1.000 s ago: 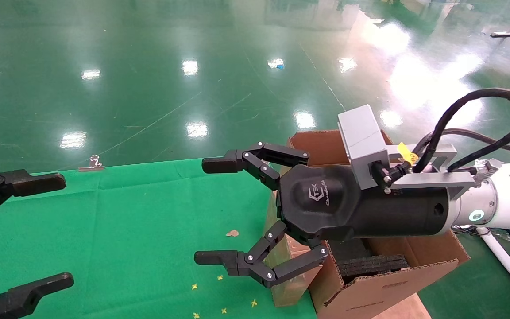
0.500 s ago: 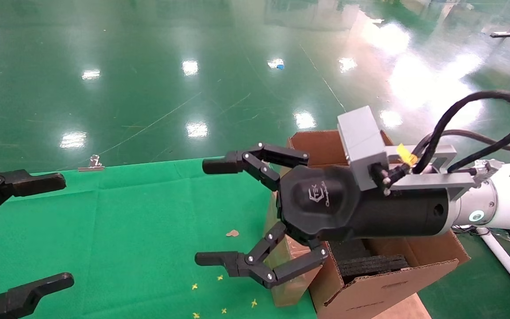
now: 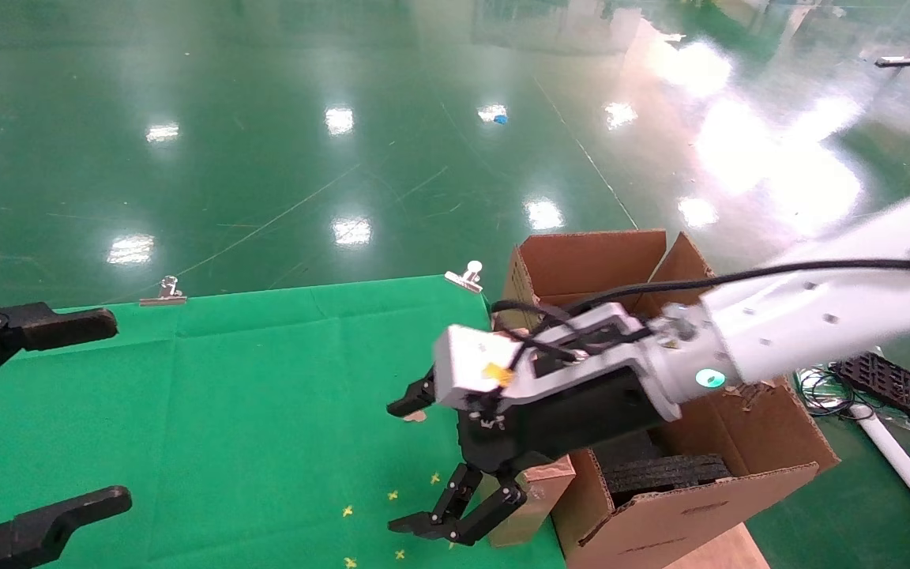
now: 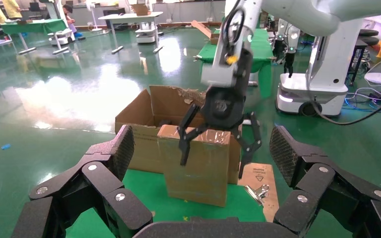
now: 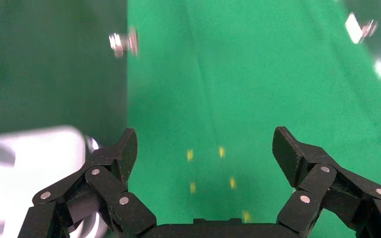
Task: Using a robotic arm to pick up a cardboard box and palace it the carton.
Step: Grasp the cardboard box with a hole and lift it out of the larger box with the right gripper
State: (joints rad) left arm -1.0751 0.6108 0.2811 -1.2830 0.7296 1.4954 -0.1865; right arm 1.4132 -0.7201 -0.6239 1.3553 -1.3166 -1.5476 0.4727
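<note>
The job had barely begun: the right hand (image 3: 423,462) hung wide open right beside the cardboard box (image 3: 530,506), which stood on the table (image 3: 226,411) beside the carton (image 3: 684,506), low in the frame, not grabbed.

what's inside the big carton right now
Inside the carton, black foam blocks show near its front wall. The right gripper and arm cover much of the opening, so the rest of the interior cannot be seen. The cardboard box stands outside, against it.
</note>
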